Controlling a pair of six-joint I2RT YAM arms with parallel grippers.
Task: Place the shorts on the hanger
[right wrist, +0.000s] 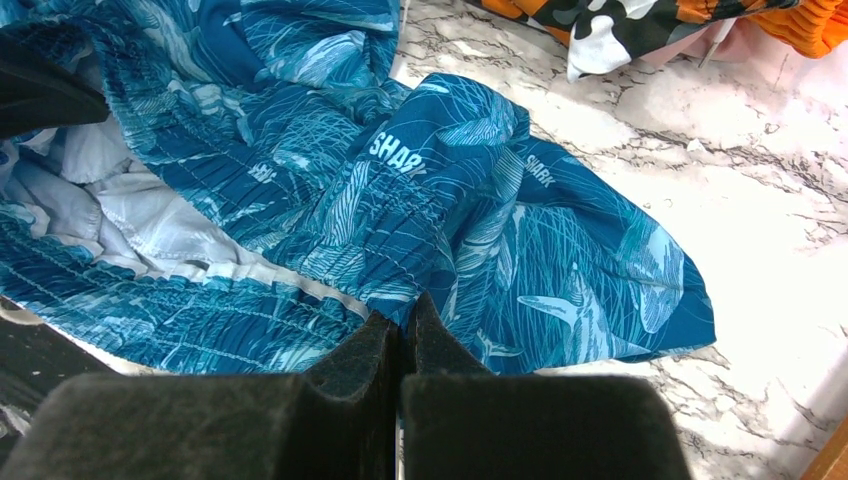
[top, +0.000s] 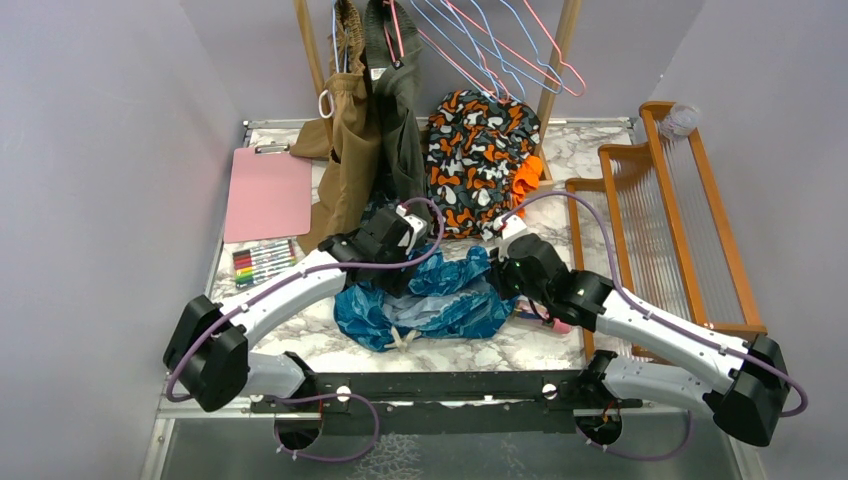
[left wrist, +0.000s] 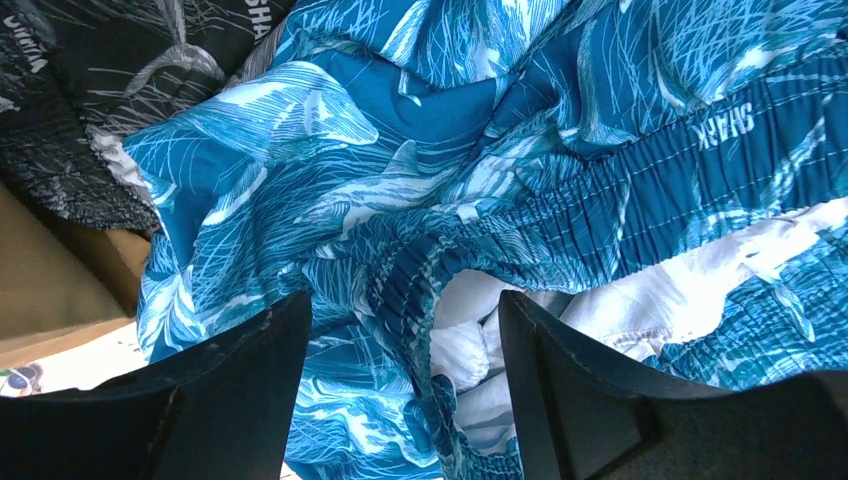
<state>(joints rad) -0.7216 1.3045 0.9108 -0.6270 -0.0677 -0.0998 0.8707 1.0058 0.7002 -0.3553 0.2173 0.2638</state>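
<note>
Found shorts (top: 440,300) crumpled on the counter (top: 330,347). Saw left hand (left wrist: 402,305) spread apart just over them, straddling the gathered waistband. Saw right hand (right wrist: 403,322) pressed together, clamped on fabric at their right edge.

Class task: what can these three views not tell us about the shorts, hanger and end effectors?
- Top view: hanger hook, cut off by the upper edge.
- Top view: left end effector tips, hidden under its wrist.
- Right wrist view: whether the shut right end effector pinches the shorts, hidden by its fingers.
</note>
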